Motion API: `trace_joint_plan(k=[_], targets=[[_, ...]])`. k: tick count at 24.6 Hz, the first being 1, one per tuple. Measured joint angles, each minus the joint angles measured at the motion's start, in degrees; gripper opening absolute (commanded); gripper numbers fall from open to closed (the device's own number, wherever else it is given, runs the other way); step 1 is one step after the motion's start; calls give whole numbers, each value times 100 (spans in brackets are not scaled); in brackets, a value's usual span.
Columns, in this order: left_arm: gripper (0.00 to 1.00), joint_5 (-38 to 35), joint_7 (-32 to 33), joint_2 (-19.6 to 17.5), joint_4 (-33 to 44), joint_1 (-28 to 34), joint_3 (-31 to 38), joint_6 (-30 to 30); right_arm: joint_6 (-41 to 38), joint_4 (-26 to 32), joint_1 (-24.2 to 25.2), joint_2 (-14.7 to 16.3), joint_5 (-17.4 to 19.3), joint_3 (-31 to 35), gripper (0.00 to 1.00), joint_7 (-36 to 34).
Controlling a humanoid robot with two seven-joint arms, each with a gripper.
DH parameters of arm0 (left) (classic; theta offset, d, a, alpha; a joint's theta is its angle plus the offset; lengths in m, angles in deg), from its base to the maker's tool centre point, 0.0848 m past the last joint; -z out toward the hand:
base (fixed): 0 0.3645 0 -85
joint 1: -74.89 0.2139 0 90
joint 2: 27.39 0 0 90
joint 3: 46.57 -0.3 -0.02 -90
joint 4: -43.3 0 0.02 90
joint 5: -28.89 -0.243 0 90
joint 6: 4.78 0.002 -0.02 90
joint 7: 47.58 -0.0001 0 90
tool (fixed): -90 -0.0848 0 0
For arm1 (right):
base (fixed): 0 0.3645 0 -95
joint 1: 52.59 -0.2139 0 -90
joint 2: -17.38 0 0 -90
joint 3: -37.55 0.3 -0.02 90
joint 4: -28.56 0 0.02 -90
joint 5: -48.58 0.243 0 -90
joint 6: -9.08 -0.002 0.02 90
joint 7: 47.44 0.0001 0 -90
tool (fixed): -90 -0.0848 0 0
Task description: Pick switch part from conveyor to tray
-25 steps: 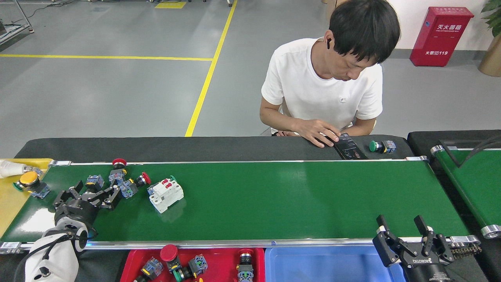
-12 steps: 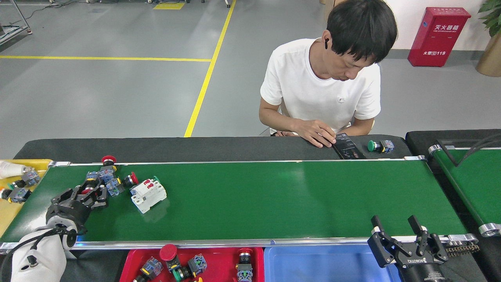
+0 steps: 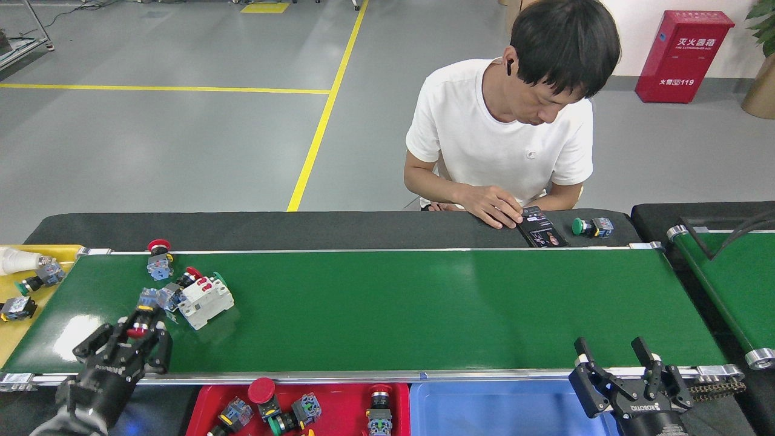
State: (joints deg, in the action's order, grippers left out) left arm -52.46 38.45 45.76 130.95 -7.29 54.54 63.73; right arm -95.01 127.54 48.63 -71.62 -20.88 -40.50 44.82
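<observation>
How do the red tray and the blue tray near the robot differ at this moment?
The red tray holds several switch parts, among them one with a big red mushroom button; the blue tray shows no parts in its visible area. The red tray lies left of the blue tray, and the right gripper overlaps the blue tray's right end. Both sit side by side just below the conveyor rail.

The red cabinet (image 3: 683, 56) bears white Chinese characters and "119"; the right tool (image 3: 629, 370) bears white lettering.
</observation>
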Motion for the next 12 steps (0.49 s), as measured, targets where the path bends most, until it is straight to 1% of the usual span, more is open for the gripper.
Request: trace_joint_plan(k=[1, 3, 5, 7, 8, 10, 11, 12], targets=[[5, -1, 5, 29, 357, 321, -34, -11, 0, 0, 0, 0, 0, 0, 98, 0], [7, -69, 15, 59, 816, 709, -251, -31, 0, 0, 1, 0, 0, 0, 98, 0], [8, -241, 19, 67, 1077, 860, -759, -83, 0, 0, 0, 0, 0, 0, 98, 0], [15, -511, 1, 67, 1143, 884, -1189, -100, 0, 0, 9, 0, 0, 0, 98, 0], [22, -645, -36, 67, 1158, 885, -1386, -103, 0, 0, 10, 0, 0, 0, 98, 0], [47, -829, -83, 71, 1199, 882, -1673, -119, 0, 0, 10, 0, 0, 0, 98, 0], [58, -865, -87, 91, 1202, 882, -1741, -119, 0, 0, 10, 0, 0, 0, 98, 0], [68, -880, -93, 112, 1207, 882, -1765, -120, -1, 0, 10, 0, 1, 0, 98, 0]])
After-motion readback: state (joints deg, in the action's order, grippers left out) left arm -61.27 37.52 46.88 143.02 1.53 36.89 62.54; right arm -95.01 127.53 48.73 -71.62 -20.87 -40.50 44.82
